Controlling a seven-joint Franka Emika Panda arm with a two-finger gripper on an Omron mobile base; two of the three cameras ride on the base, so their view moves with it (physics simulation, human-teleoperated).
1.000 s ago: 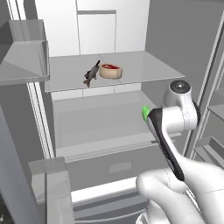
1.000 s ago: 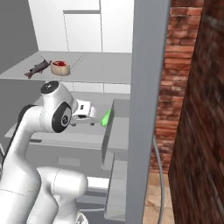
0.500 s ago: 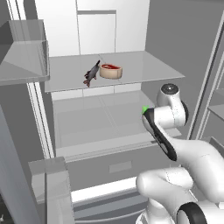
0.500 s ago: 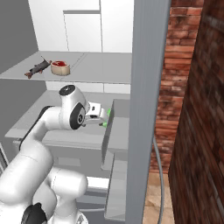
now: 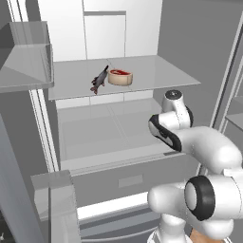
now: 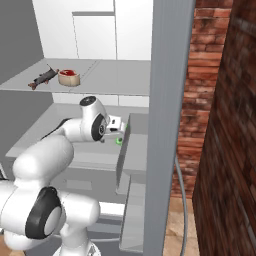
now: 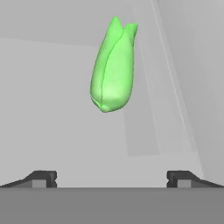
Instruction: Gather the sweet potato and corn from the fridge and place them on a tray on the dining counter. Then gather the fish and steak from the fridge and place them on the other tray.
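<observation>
Tool (image 7: 111, 179) wide open and empty, corn (image 7: 112, 64) lying ahead on the grey fridge shelf (image 7: 57, 127) near the right wall — I'd centre the fingers across its plump middle, not the husk tips, before closing.

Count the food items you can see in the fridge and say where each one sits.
3: fish and steak side by side on the upper shelf; corn ahead of the open gripper. Others may be hidden.

White arm bent forward, gripper (image 7: 111, 179) spread wide, holding nothing
</observation>
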